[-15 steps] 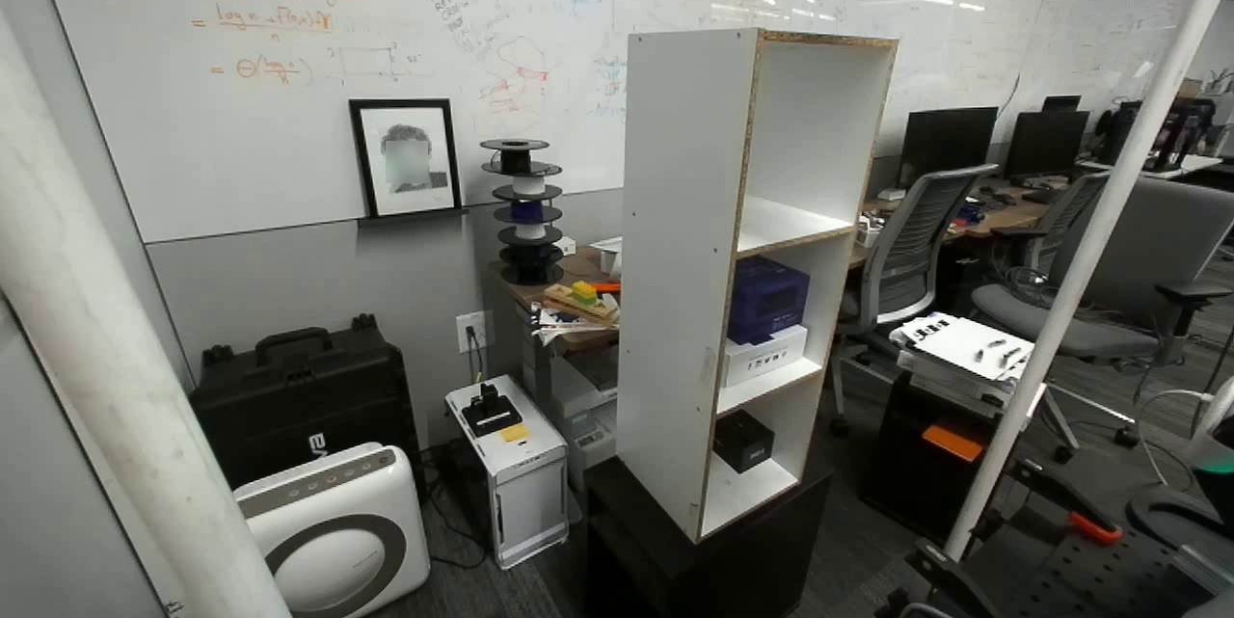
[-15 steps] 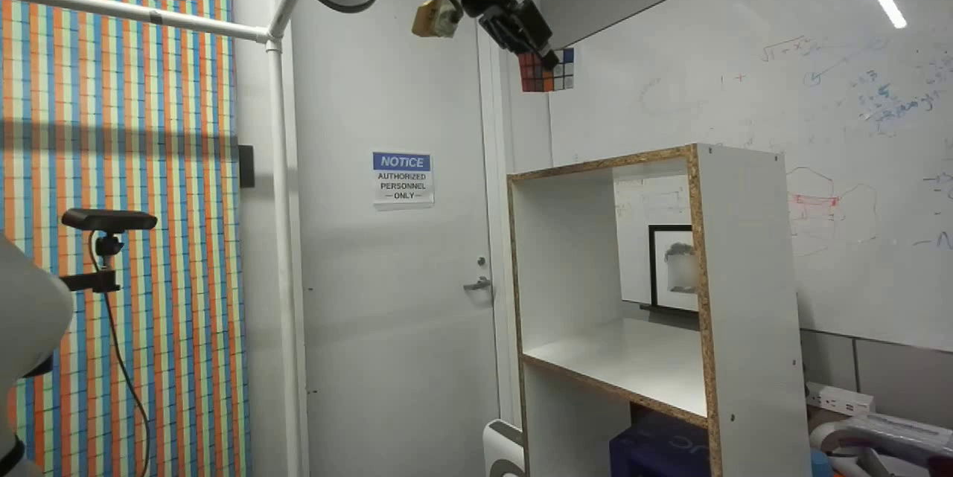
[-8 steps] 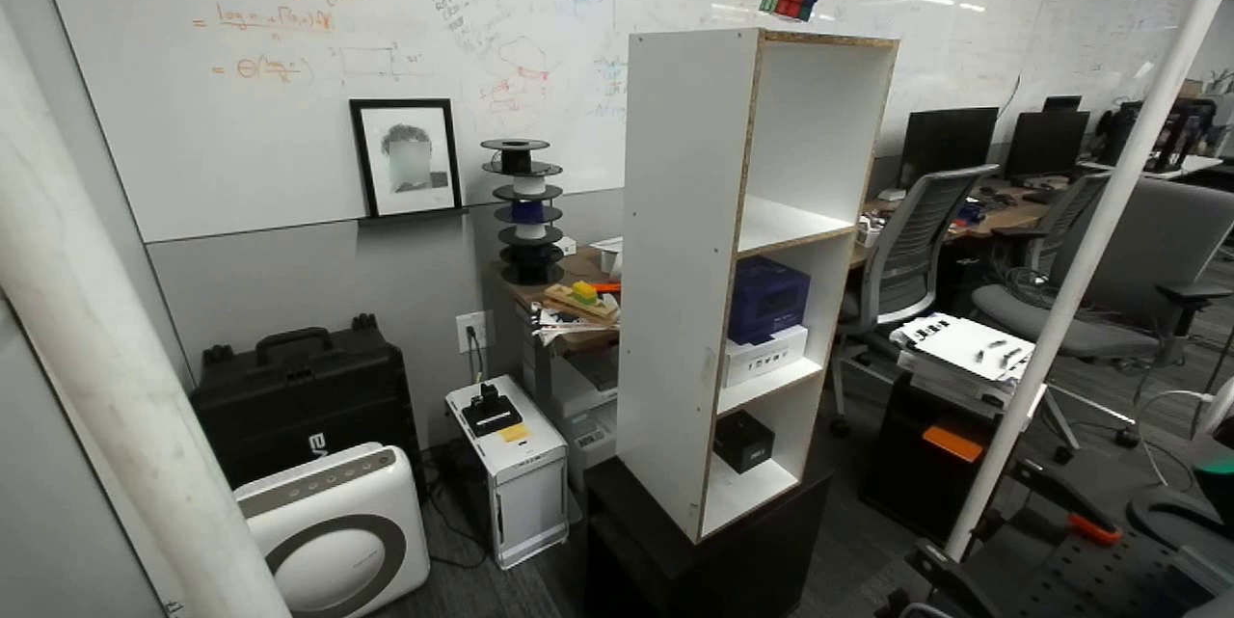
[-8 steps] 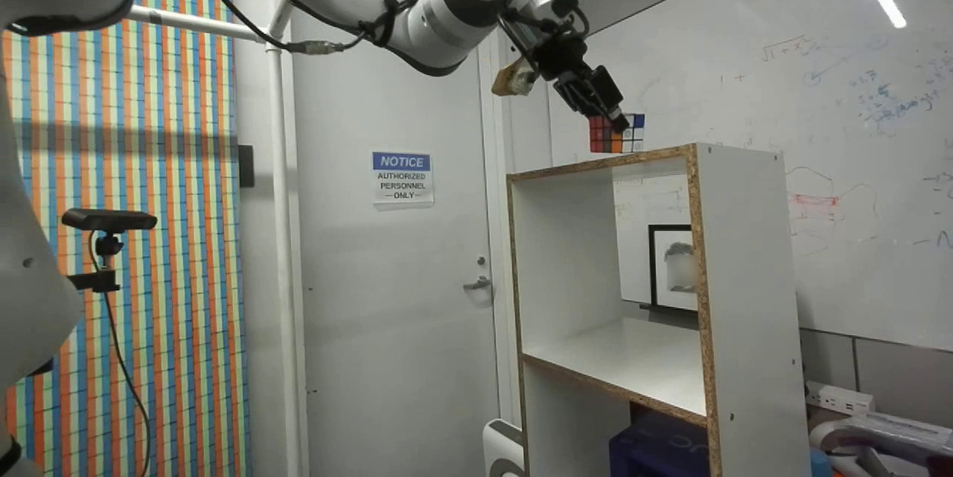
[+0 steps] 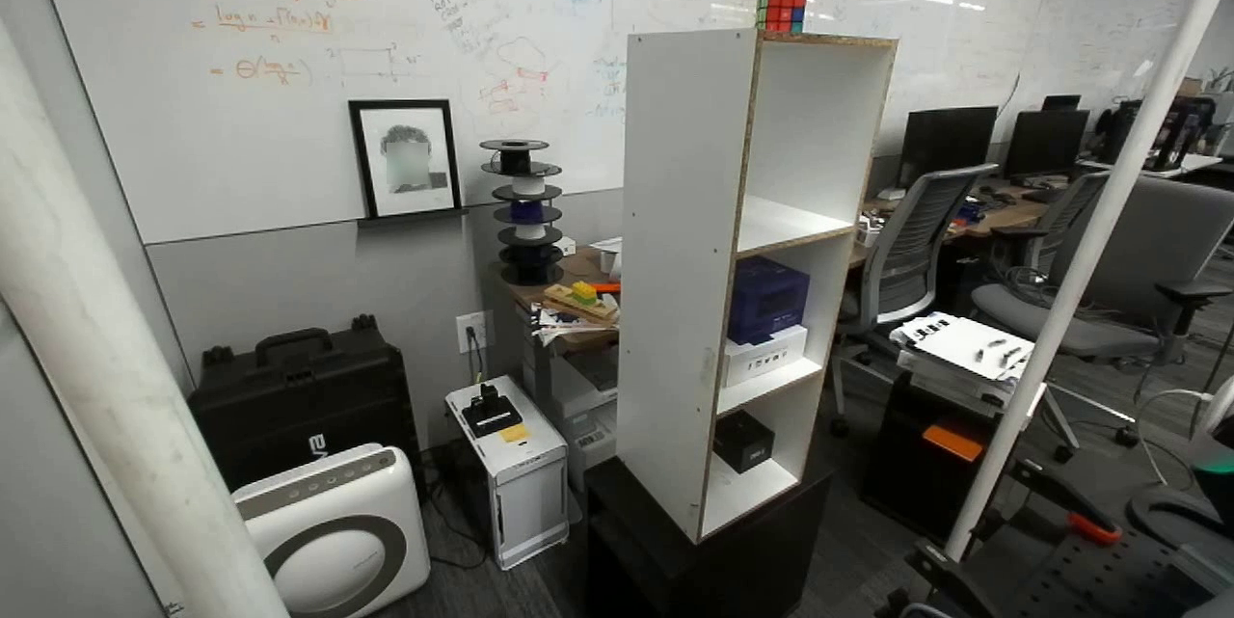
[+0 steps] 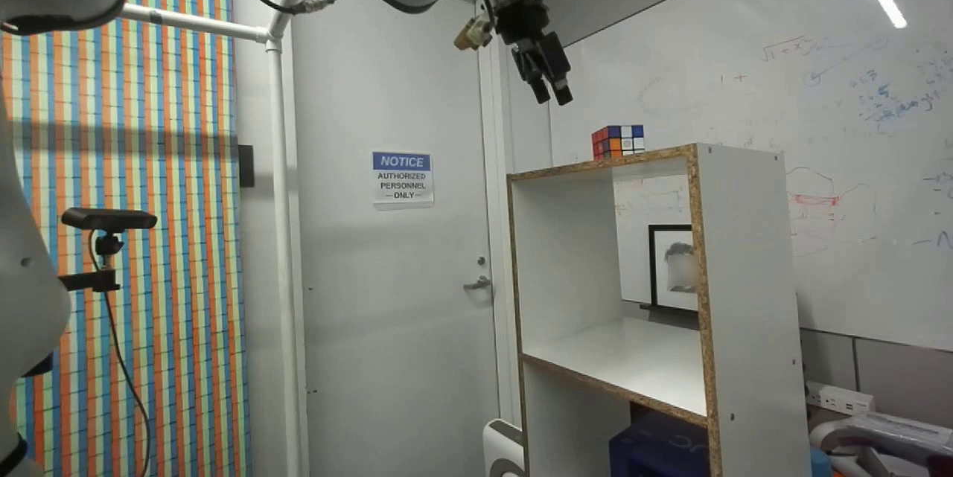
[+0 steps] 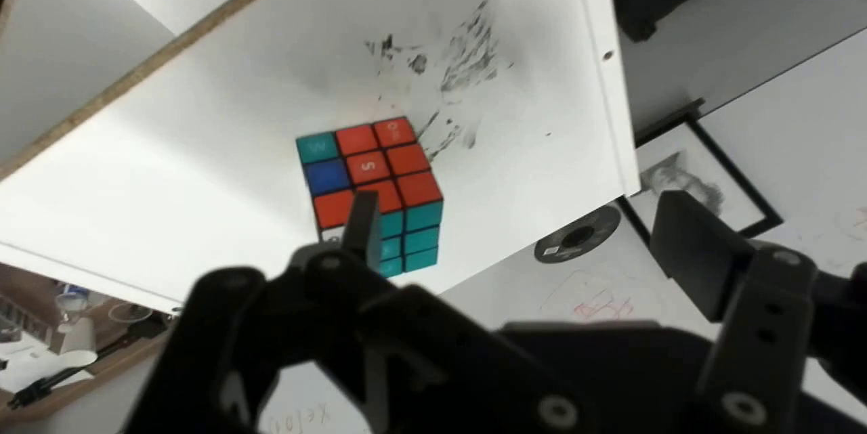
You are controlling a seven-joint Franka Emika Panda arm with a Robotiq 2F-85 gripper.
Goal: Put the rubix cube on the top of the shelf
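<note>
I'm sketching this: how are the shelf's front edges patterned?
The shelf's front edges are speckled brown, clearest in an exterior view.

Sign [image 6: 403, 180] on the door [image 6: 394, 313], below and left of the gripper [image 6: 553, 96] in an exterior view: "NOTICE AUTHORIZED PERSONNEL ONLY". Whiteboard [image 5: 386, 30] in an exterior view: orange handwritten math well left of the gripper, "log x dx" readable. Rubix cube [image 7: 386, 177], below gripper, wrist view: "S" legible. Dark blue box [image 6: 659, 451], further below: letters unclear.

Rubix cube [image 7: 386, 171] partly hidden behind the gripper [image 7: 528, 237] in the wrist view
</note>
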